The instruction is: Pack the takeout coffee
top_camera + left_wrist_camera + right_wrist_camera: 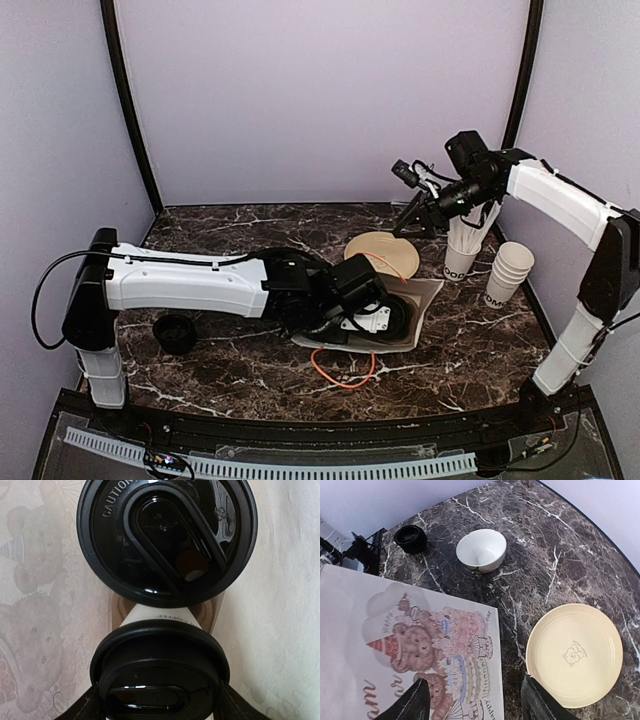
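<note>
Left wrist view: inside the white bear-printed paper bag (280, 605) at the dark marble table's (480, 340) middle sit two white paper cups with black plastic lids, the farther cup (165, 535) and the nearer cup (160, 670). The left gripper (159, 695) straddles the nearer cup, and whether it grips cannot be told. The right gripper (474, 687) is spread apart and empty.

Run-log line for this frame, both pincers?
left pincer: straddling near black-lidded white paper cup inside bear-print white paper bag, grip unclear | right pincer: open, empty, up off dark marble table
</note>
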